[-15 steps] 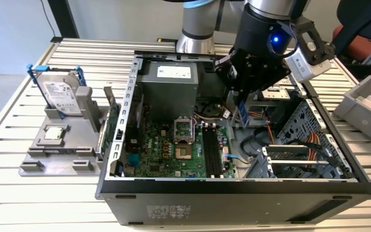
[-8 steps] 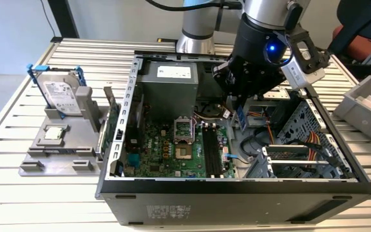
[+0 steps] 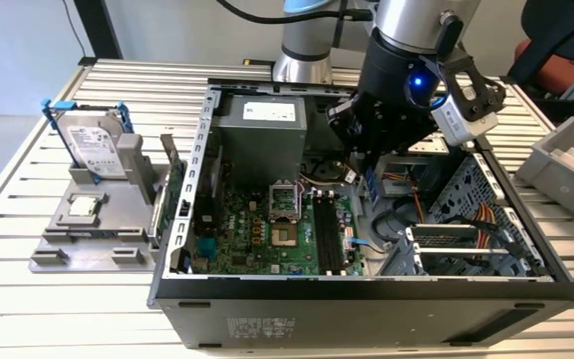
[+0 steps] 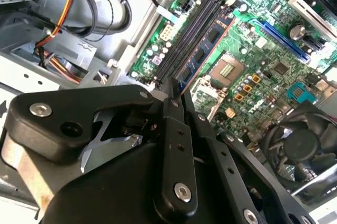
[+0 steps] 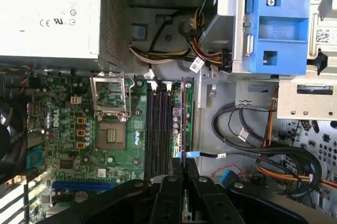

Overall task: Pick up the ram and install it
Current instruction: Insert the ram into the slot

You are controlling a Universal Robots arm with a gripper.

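Observation:
The ram (image 4: 202, 54) is a thin dark stick with a row of chips, and my gripper (image 4: 172, 90) is shut on one end of it. In the first wrist view the ram (image 5: 183, 124) shows edge-on, running out from the gripper (image 5: 183, 163) parallel to the black memory slots (image 5: 158, 129) and just to their side, nearer the case wall. It hangs above the motherboard (image 3: 257, 235), apart from the slots (image 3: 327, 232). The arm's black wrist (image 3: 397, 97) hovers inside the open computer case, over the back end of the slots.
The grey power supply (image 3: 257, 127) stands behind the board, and the open processor socket (image 3: 282, 217) lies beside the slots. Cable bundles (image 5: 253, 140) and a blue drive cage (image 5: 276, 24) crowd the other side. A hard drive (image 3: 98, 146) and a small chip (image 3: 86, 206) rest on a grey fixture outside the case.

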